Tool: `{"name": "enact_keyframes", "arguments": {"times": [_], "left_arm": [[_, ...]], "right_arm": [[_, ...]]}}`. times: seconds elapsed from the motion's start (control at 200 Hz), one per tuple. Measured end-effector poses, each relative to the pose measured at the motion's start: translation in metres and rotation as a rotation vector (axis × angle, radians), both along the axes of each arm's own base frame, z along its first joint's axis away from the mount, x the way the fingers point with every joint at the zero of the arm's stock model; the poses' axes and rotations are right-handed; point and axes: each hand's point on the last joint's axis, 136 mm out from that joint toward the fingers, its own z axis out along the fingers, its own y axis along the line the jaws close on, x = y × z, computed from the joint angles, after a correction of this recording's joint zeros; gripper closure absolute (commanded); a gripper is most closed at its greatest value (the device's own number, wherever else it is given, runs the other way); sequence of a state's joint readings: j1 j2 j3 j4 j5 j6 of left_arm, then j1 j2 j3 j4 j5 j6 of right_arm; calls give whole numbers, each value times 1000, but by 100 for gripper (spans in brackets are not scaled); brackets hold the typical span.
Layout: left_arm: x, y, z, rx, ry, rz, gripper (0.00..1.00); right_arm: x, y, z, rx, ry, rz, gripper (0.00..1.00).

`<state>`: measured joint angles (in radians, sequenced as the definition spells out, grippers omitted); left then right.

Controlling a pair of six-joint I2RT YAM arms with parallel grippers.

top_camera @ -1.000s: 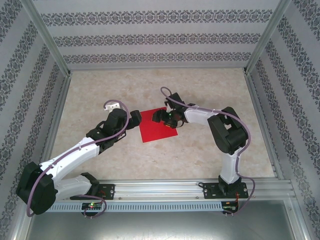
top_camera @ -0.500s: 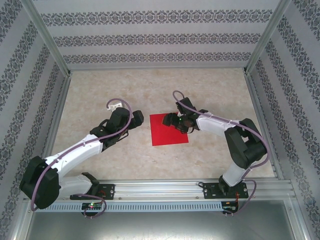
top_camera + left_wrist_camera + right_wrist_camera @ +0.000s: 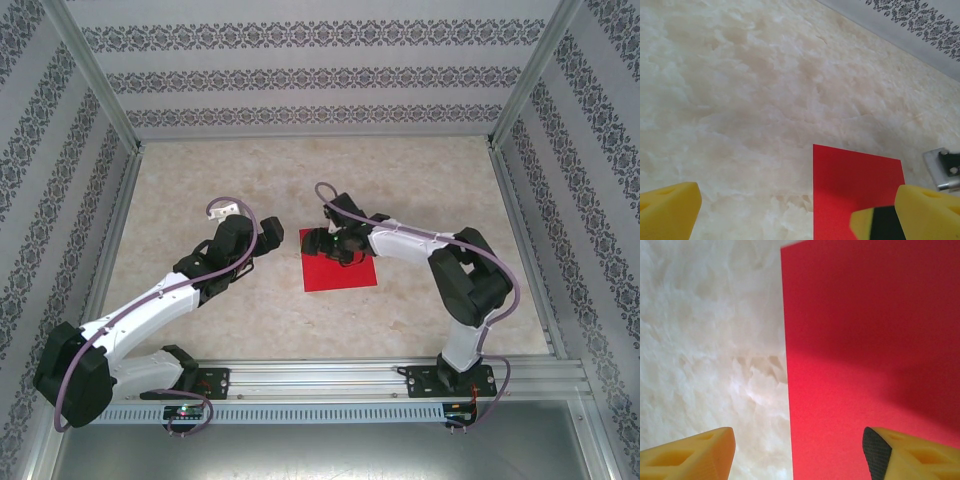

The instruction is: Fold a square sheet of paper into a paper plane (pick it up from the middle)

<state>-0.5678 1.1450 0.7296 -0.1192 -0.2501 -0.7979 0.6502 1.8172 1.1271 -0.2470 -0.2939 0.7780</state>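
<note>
The square sheet of paper (image 3: 345, 268) is bright red and lies flat and unfolded on the marble-patterned table; a paper plane is out of view. My right gripper (image 3: 323, 243) hovers low over the sheet's far left part, open. In the right wrist view its yellow fingers (image 3: 687, 455) straddle the sheet's (image 3: 865, 340) left edge with nothing between them. My left gripper (image 3: 277, 233) stands just left of the sheet, open and empty. In the left wrist view the sheet's (image 3: 855, 185) far left corner lies ahead between its wide-set fingers (image 3: 667, 210).
The table (image 3: 200, 170) is bounded by aluminium posts and patterned walls (image 3: 300, 75) on three sides. A metal rail (image 3: 330, 378) carrying both arm bases runs along the near edge. Part of the right gripper (image 3: 946, 167) shows at the right edge of the left wrist view.
The sheet slid right and turned square to the table. My right gripper went right with it, then came back to its left edge. The left gripper moved slightly right and returned.
</note>
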Motion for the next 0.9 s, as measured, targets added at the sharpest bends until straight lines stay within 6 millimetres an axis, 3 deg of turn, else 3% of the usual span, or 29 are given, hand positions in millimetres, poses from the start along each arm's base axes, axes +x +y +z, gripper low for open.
{"name": "enact_keyframes", "arguments": {"times": [0.175, 0.315, 0.505, 0.654, 0.714, 0.774, 0.899], "left_arm": [[0, 2, 2, 2, -8, 8, 0], [-1, 3, 5, -2, -14, 8, 0], [-3, 4, 7, -5, -18, 8, 0], [-7, 6, 7, -3, -16, 8, 0], [-8, 7, 7, -2, -15, 8, 0], [-9, 8, 7, 1, -17, 10, 0], [-9, 9, 6, 3, -16, 12, 0]], "right_arm": [[-13, 17, -9, 13, 33, -1, 29], [-16, 18, -27, 17, 62, -74, 28], [-4, 24, -23, 123, 36, -219, 28], [-4, 26, -19, 118, 7, -220, 22], [-5, 23, -14, 74, -11, -190, 16], [-4, 19, -1, 21, -46, -164, 3], [13, 5, 50, -111, -196, -148, 2]]}}
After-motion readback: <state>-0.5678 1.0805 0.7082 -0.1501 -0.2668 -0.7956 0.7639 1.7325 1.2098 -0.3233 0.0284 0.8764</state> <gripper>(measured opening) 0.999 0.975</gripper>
